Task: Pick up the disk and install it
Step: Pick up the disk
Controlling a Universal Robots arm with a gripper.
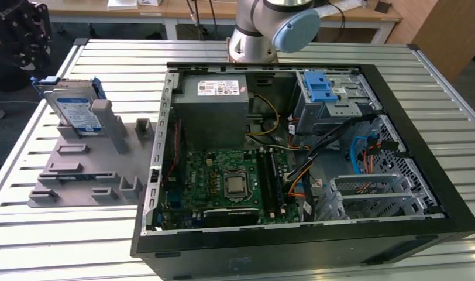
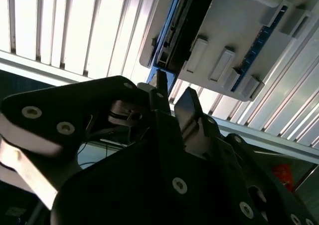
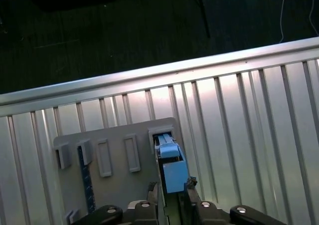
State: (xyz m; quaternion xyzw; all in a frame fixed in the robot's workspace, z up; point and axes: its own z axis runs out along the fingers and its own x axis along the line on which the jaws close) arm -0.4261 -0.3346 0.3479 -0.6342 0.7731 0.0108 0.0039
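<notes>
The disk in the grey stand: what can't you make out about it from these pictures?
1. Exterior view: the grey stand hides the lower end of the disk.
2. Second wrist view: the picture's edge cuts off one end of the disk.
3. First wrist view: the gripper flanks its blue frame; whether they touch cannot be told.

The gripper [image 2: 173,103] holds its two dark fingers [image 2: 185,110] slightly parted, light showing through the gap between the jaws. Behind the jaws its black body broadens toward the wrist.
</notes>
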